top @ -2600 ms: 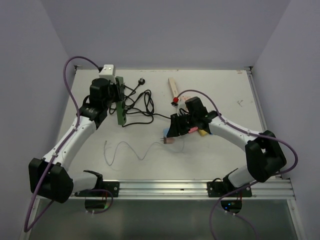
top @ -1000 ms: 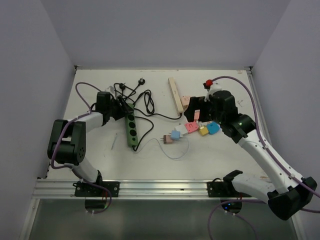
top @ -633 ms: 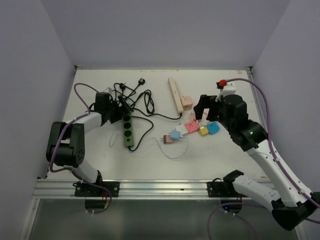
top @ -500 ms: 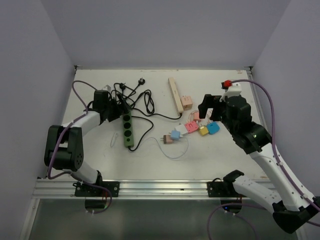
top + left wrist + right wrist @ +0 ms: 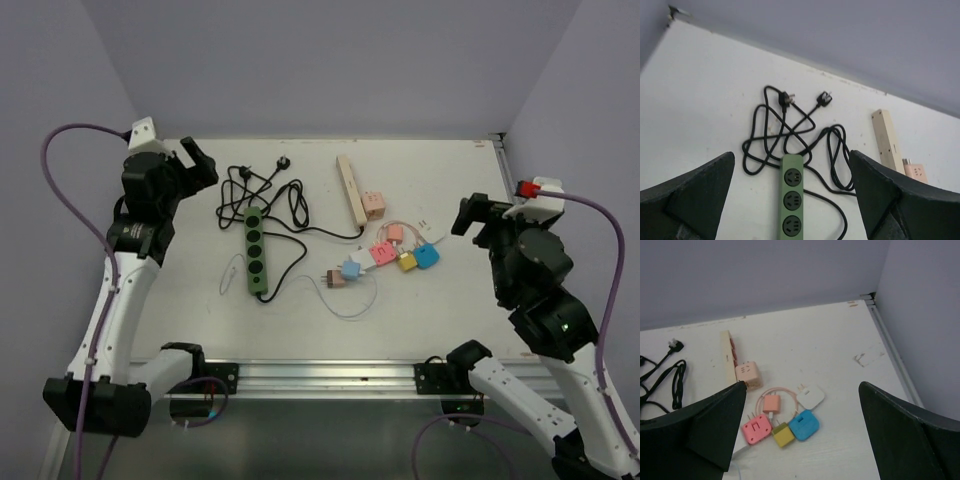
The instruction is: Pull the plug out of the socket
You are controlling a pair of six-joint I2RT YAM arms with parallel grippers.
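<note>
The socket (image 5: 255,250), a long dark green power strip, lies flat on the table left of centre, and its black cord (image 5: 272,195) is tangled behind it. In the left wrist view the socket's (image 5: 791,197) visible outlets hold nothing. The plug (image 5: 336,279), small and brownish on a thin white cable, lies to the strip's right, apart from it. My left gripper (image 5: 193,163) hangs open high over the back left corner. My right gripper (image 5: 474,214) is open and raised at the right, to the right of a cluster of coloured adapters.
A beige power strip (image 5: 348,188) with a pink cube adapter (image 5: 374,205) lies at the back centre. Pink (image 5: 756,428), yellow (image 5: 783,435), blue (image 5: 803,425) and white (image 5: 810,397) adapters sit together right of centre. Walls close in the left, back and right; a metal rail (image 5: 320,375) runs along the front.
My left gripper has opened off the green strip and risen back to the left. The right arm has lifted and drawn back to the right. The strip now lies still.
</note>
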